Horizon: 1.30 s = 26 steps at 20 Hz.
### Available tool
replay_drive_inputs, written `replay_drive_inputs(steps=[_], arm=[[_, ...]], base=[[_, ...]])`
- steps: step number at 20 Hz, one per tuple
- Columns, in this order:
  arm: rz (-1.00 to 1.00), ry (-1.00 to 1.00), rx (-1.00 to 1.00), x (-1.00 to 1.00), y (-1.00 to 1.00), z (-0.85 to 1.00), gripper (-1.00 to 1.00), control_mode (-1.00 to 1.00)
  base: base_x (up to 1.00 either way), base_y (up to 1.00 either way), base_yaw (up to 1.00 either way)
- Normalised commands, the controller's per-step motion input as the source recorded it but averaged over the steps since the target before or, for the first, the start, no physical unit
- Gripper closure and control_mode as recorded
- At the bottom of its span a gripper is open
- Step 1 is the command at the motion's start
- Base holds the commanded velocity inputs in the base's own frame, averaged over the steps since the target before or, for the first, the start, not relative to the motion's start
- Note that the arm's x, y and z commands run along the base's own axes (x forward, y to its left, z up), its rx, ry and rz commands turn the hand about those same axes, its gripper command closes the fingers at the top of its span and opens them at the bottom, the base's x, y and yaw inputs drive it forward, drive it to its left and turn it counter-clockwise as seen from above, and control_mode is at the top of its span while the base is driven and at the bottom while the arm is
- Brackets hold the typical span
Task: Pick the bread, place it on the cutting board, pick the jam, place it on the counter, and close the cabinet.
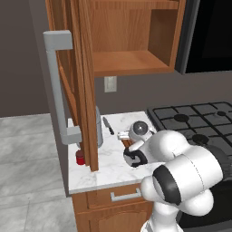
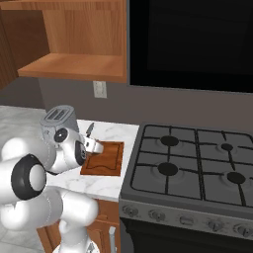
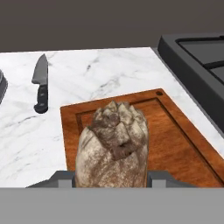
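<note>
Our gripper (image 3: 111, 177) pinches the bread (image 3: 113, 146) between its jaws, the loaf's long axis running straight out from them. It hangs over the cutting board (image 3: 175, 131), so we judge lowering comes next.

The arm (image 1: 181, 174) is built of glossy white, rounded shells, bulging like spheres at the joints. Dark, near-black rings and bands mark the seams where one link meets the next, one wide black band wrapping the big near joint. In the right base view the same white segments stack up from a pale column, and the wrist (image 2: 69, 144) carries a round dark disc with a grey centre and a small silver-grey block at its end.
</note>
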Motion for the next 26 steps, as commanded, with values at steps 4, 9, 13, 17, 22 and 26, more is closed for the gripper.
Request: replay_drive_inputs(steps=[4, 9, 13, 17, 22, 26], arm=[[0.00, 0.00, 0.00, 0.09, -0.07, -0.17, 1.00, -1.00], [0.00, 0.00, 0.00, 0.09, -0.06, -0.17, 1.00, -1.00], [0.00, 0.00, 0.00, 0.05, -0.04, -0.17, 1.00, -1.00], [0.00, 0.01, 0.00, 0.01, 0.00, -0.12, 1.00, -1.00], [0.00, 0.02, 0.00, 0.00, 0.00, -0.12, 1.00, -1.00], [0.00, 0.00, 0.00, 0.00, 0.00, -0.01, 1.00, -1.00]], base=[[0.00, 0.00, 0.00], [0.00, 0.00, 0.00], [0.00, 0.00, 0.00], [0.00, 0.00, 0.00], [0.00, 0.00, 0.00], [0.00, 0.00, 0.00]])
